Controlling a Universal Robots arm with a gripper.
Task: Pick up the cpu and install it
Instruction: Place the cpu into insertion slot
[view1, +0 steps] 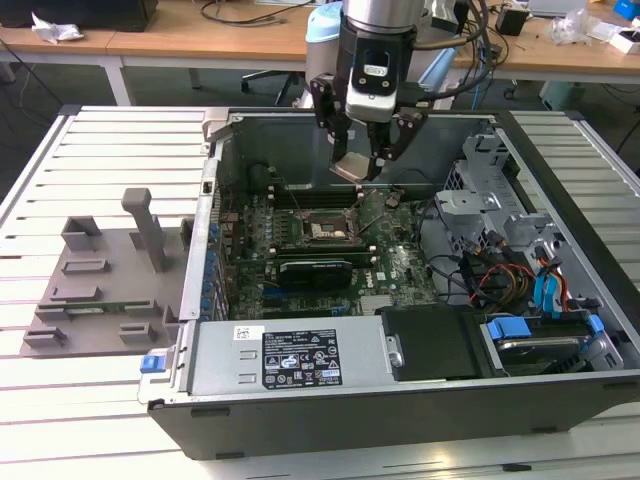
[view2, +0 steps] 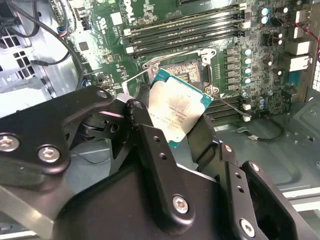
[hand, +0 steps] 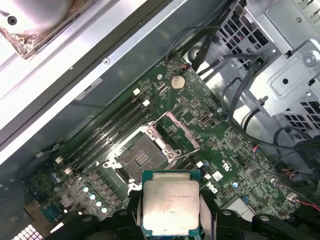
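Note:
The cpu is a flat square chip with a silvery top and a teal-green rim. My gripper is shut on it by two opposite edges, black fingers on either side. In the second wrist view the cpu hangs tilted above the motherboard. The open socket with its metal bracket lies on the green board just beyond the chip. In the exterior view my gripper hovers inside the computer case, above and behind the socket, with the cpu between its fingers.
Memory slots run beside the socket. A black expansion card lies in front of the socket. Cables and a metal drive cage crowd the case on the exterior view's right. A grey fixture sits on the slatted table on the exterior view's left.

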